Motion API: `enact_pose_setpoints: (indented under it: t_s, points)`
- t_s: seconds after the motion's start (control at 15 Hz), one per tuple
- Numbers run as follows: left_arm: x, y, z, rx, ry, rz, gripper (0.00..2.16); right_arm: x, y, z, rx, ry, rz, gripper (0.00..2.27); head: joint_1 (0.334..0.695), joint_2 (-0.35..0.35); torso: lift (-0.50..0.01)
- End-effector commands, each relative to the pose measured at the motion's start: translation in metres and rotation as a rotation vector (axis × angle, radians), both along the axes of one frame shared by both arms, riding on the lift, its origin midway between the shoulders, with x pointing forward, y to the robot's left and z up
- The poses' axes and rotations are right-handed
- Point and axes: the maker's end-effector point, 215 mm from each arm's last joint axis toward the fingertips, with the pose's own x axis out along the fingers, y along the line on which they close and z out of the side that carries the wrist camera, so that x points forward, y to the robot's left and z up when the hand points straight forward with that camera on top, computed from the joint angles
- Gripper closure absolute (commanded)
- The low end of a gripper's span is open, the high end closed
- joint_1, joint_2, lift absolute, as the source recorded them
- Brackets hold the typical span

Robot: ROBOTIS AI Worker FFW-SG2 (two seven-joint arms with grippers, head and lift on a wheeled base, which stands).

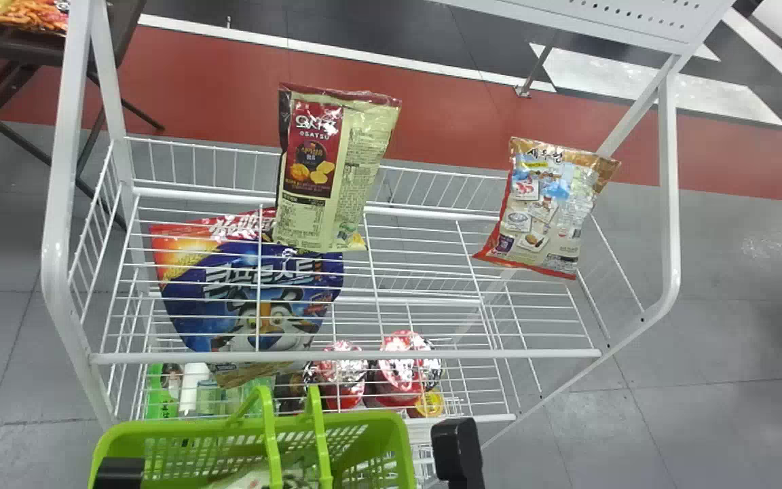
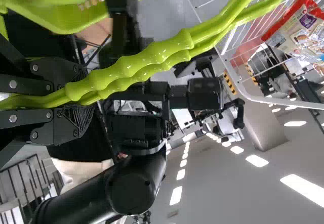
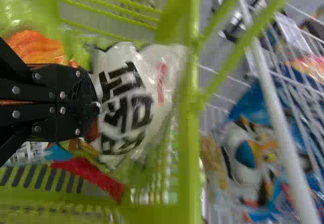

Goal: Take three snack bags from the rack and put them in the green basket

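The right gripper (image 3: 96,105) is inside the green basket (image 3: 195,158), its two fingers drawn together at the tips; I cannot tell whether any film is caught between them. Just ahead of the fingertips, on the rack side, lies the white snack bag (image 3: 126,100) with bold black lettering. Close around the same hand are an orange bag (image 3: 35,47) and a red-edged bag (image 3: 93,173), also in the basket.

The left gripper (image 2: 83,96) is clamped around the basket's paired green handles (image 2: 172,49).

Ahead of both hands, past the basket's far rim, is the white wire rack (image 1: 343,355). Seen through its upper shelf, the blue bag with a tiger (image 1: 275,319) sits lower down, and red-topped packs (image 1: 401,367) are to its right. Farther ahead of the hands, the cream and maroon bag (image 1: 323,170) leans up on the upper shelf; the tan bag with a red edge (image 1: 544,207) is well apart to its right, tilted. Farthest off, beyond the rack to the left, a dark table (image 1: 14,46) carries more bags (image 1: 31,17).
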Motion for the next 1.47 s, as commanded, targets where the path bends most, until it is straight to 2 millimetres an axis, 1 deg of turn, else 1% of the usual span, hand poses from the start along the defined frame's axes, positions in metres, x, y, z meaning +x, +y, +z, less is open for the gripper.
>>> enact_pose_setpoints:
  t_s: [0.0, 0.07, 0.27, 0.33, 0.4, 0.47, 0.53, 0.6, 0.67, 0.8, 0.87, 1.0, 1.13, 1.2, 1.27, 1.33, 1.4]
  points:
    - [0.0, -0.001, 0.0, -0.001, 0.0, -0.003, 1.41, 0.013, -0.007, 0.009, 0.002, -0.08, -0.022, 0.33, 0.695, -0.35, -0.007]
    - [0.0, -0.001, 0.0, -0.001, 0.0, -0.003, 1.41, 0.023, -0.017, 0.018, 0.008, -0.128, -0.058, 0.0, 0.695, -0.35, -0.007]
    - [0.0, -0.001, 0.0, -0.001, -0.002, 0.0, 1.41, 0.064, -0.052, 0.061, 0.061, -0.315, -0.197, 0.03, 0.695, -0.35, -0.007]
    - [0.0, -0.001, 0.0, -0.001, -0.002, 0.0, 1.41, 0.074, -0.064, 0.074, 0.074, -0.361, -0.236, 0.05, 0.695, -0.35, -0.007]
    - [0.0, -0.001, 0.0, -0.001, -0.002, 0.0, 1.41, 0.086, -0.077, 0.089, 0.081, -0.417, -0.279, 0.05, 0.695, -0.35, -0.007]
    - [0.001, -0.001, 0.0, -0.002, -0.002, 0.0, 1.41, 0.1, -0.091, 0.108, 0.085, -0.496, -0.327, 0.05, 0.695, -0.35, -0.007]
    - [-0.001, -0.001, -0.001, 0.001, 0.001, -0.001, 1.41, 0.117, -0.109, 0.134, 0.065, -0.61, -0.374, 0.05, 0.695, -0.35, -0.007]
    - [-0.002, -0.003, -0.001, 0.001, 0.0, -0.005, 1.41, 0.132, -0.123, 0.155, 0.027, -0.705, -0.385, 0.05, 0.695, -0.35, -0.007]
    - [-0.004, -0.004, -0.002, 0.002, 0.005, -0.01, 1.41, 0.149, -0.136, 0.17, -0.016, -0.771, -0.4, 0.05, 0.695, -0.35, -0.007]
    - [-0.007, -0.006, 0.0, -0.007, 0.01, -0.018, 1.41, 0.182, -0.168, 0.192, -0.11, -0.848, -0.47, 0.05, 0.695, -0.35, -0.007]
    - [-0.008, -0.007, 0.0, -0.008, 0.011, -0.022, 1.41, 0.202, -0.178, 0.2, -0.163, -0.892, -0.475, 0.07, 0.695, -0.35, -0.007]
    - [-0.008, -0.007, 0.0, -0.005, 0.008, -0.023, 1.41, 0.236, -0.203, 0.202, -0.255, -0.91, -0.511, 0.09, 0.695, -0.35, -0.007]
    - [-0.007, -0.007, 0.0, -0.006, 0.005, -0.026, 1.41, 0.266, -0.241, 0.201, -0.372, -0.912, -0.611, 0.09, 0.695, -0.35, -0.007]
    - [-0.007, -0.006, 0.0, -0.005, 0.005, -0.027, 1.41, 0.282, -0.262, 0.194, -0.417, -0.881, -0.647, 0.09, 0.695, -0.35, -0.007]
    - [-0.007, -0.007, 0.0, -0.009, 0.002, -0.029, 1.41, 0.298, -0.282, 0.181, -0.436, -0.826, -0.678, 0.1, 0.695, -0.35, -0.007]
    - [-0.007, -0.007, 0.0, -0.008, 0.002, -0.03, 1.41, 0.311, -0.299, 0.168, -0.446, -0.779, -0.7, 0.1, 0.695, -0.35, -0.007]
    - [-0.008, -0.007, 0.0, -0.008, 0.005, -0.032, 1.41, 0.321, -0.311, 0.165, -0.45, -0.765, -0.722, 0.12, 0.695, -0.35, -0.007]
